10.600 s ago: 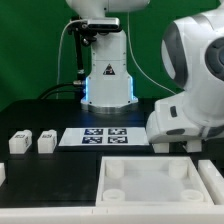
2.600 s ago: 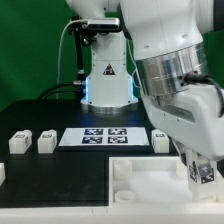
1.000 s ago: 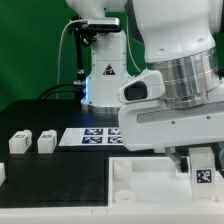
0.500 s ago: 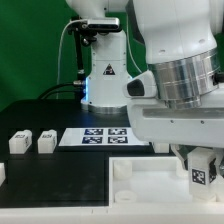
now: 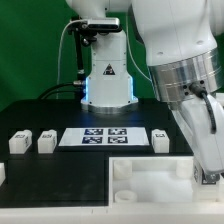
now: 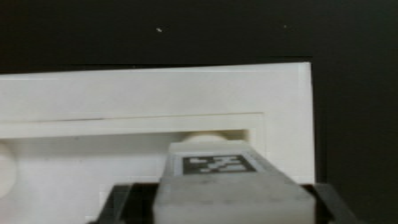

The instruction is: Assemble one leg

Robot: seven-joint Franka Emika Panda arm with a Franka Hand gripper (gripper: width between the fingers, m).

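Note:
In the wrist view my gripper point(image 6: 222, 206) is shut on a white leg point(image 6: 217, 172). Its marker tag faces the camera and a dark finger point(image 6: 128, 202) shows on each side. The leg stands on the wide white tray-like piece point(image 6: 107, 95), in a round corner socket point(image 6: 210, 135). In the exterior view the gripper point(image 5: 207, 172) is low over the tray piece's point(image 5: 150, 172) corner on the exterior view's right, and the arm mostly hides the held leg. Three more legs lie on the table: two at the left point(image 5: 18, 143) point(image 5: 45, 143) and one point(image 5: 160, 140) beside the marker board.
The marker board point(image 5: 105, 137) lies flat behind the tray piece. The robot base point(image 5: 107, 75) stands at the back centre. A white part point(image 5: 2, 173) shows at the exterior view's left edge. The big arm body fills the upper right.
The arm brought a leg from the table to the tray piece's right corner. In the last second the wrist turned, and the leg turned with it.

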